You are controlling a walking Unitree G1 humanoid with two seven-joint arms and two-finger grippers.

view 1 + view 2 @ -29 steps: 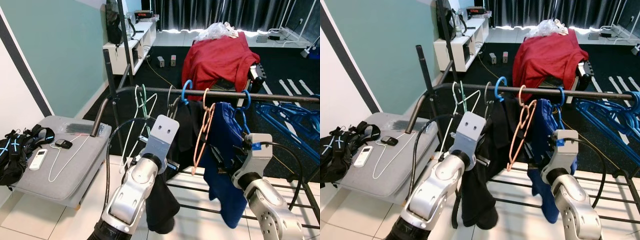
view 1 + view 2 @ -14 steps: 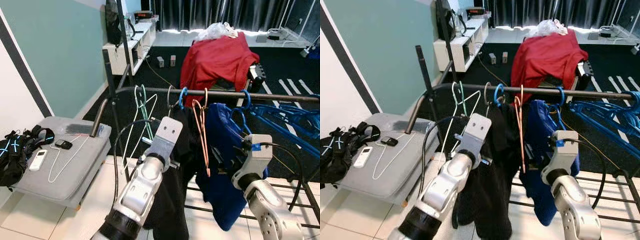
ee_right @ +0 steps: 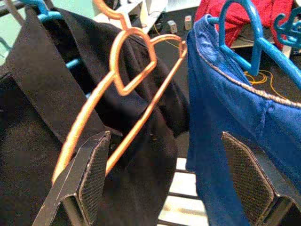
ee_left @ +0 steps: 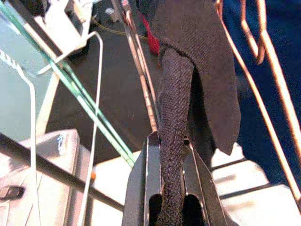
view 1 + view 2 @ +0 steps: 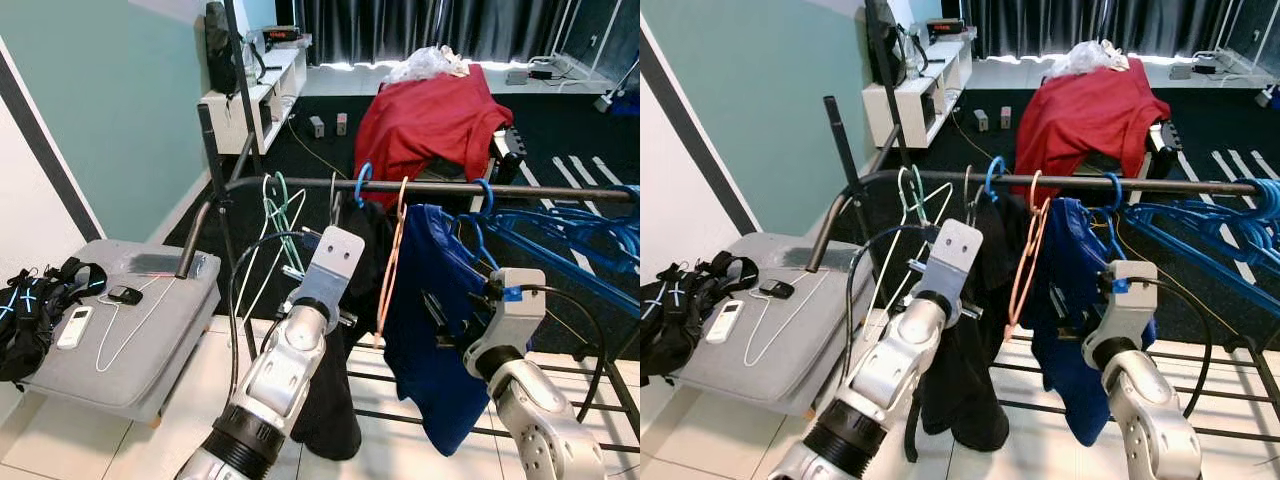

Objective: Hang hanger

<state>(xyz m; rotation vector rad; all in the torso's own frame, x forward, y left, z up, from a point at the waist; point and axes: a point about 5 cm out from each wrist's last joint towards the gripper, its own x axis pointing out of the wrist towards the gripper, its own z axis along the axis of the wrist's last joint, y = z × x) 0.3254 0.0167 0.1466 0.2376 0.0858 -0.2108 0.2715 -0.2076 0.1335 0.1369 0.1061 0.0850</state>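
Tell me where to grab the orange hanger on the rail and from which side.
Grip the orange hanger on its straight sloping arm just below the twisted neck, coming from the robot's side of the rail. It hangs empty and edge-on between the black garment and the blue shirt, so only that thin wire is free. The open right hand already faces it.

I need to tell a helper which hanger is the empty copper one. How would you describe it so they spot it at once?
Find the dark clothes rail running across the middle of the room. Near its middle, between the black garment and the blue garment, hangs the copper hanger. It is thin bare wire, pinkish orange and carries no clothing, unlike the blue plastic hangers beside it.
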